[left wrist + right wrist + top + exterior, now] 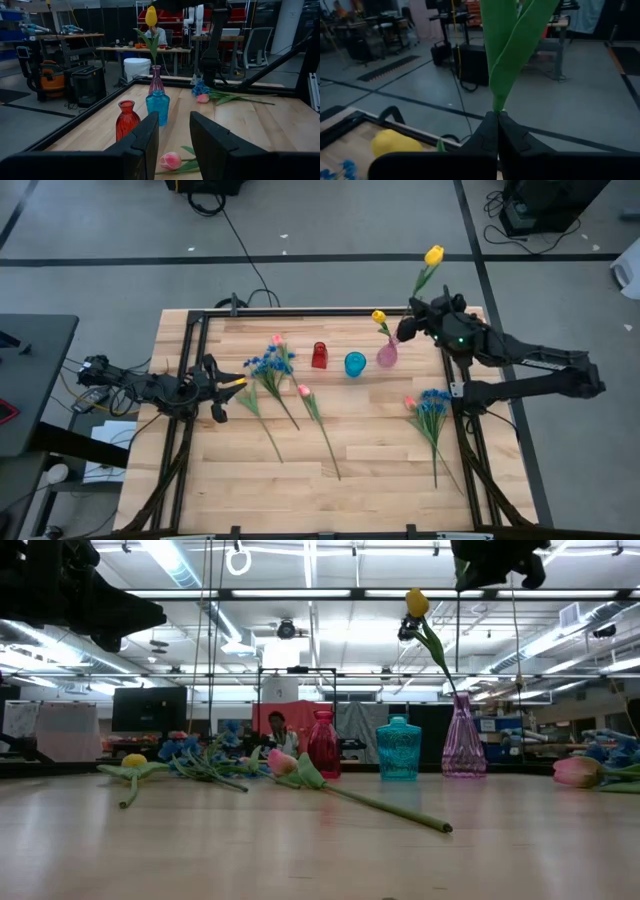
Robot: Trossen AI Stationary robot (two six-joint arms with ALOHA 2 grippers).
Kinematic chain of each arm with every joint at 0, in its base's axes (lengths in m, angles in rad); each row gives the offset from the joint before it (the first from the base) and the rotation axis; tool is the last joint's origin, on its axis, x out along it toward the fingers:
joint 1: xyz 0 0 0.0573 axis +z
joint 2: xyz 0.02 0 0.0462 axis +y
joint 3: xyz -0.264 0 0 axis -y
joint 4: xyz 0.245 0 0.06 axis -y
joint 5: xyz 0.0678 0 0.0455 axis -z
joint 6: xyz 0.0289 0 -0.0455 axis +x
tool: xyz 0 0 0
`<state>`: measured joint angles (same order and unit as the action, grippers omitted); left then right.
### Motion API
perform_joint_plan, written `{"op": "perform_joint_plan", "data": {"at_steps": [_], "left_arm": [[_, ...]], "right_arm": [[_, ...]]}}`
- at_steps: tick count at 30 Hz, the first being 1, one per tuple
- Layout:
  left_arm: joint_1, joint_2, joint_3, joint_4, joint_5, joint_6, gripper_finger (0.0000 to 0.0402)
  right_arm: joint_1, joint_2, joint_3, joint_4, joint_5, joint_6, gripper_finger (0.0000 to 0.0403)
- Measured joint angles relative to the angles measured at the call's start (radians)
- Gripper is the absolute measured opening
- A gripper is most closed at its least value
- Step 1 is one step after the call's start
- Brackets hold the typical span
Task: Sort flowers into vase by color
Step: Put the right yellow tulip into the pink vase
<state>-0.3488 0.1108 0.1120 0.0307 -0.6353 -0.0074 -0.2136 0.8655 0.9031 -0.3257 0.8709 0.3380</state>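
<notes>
A grey floor (pixel 340 230) crossed by dark tape lines surrounds the wooden counter (pixel 380 450); long ceiling lights (pixel 330 592) brighten workbenches (pixel 135 49) behind.

light: bright, even, from ceiling strip lamps (pixel 180 565) | shadows: soft, faint on table (pixel 380 450) | glare: lamps blown out in low view | blur: near green leaf (pixel 512 45) soft, background hazy

Both arms are matte black, built of slim jointed segments. A small green light glows just behind the right gripper (pixel 409 328); the left gripper (pixel 172 145) has broad, flat, dark fingers.
</notes>
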Motion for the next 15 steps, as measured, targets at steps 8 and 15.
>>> {"op": "perform_joint_plan", "data": {"at_steps": [8, 15], "left_arm": [[0.0, 0.0, 0.0, 0.0, 0.0, -0.001, 0.0115], [0.0, 0.0, 0.0, 0.0, 0.0, -0.001, 0.0115]], "right_arm": [[-0.033, 0.054, 0.0, -0.042, -0.028, 0.019, 0.0005], [-0.033, 0.064, -0.033, -0.042, -0.026, 0.049, 0.0005]]}}
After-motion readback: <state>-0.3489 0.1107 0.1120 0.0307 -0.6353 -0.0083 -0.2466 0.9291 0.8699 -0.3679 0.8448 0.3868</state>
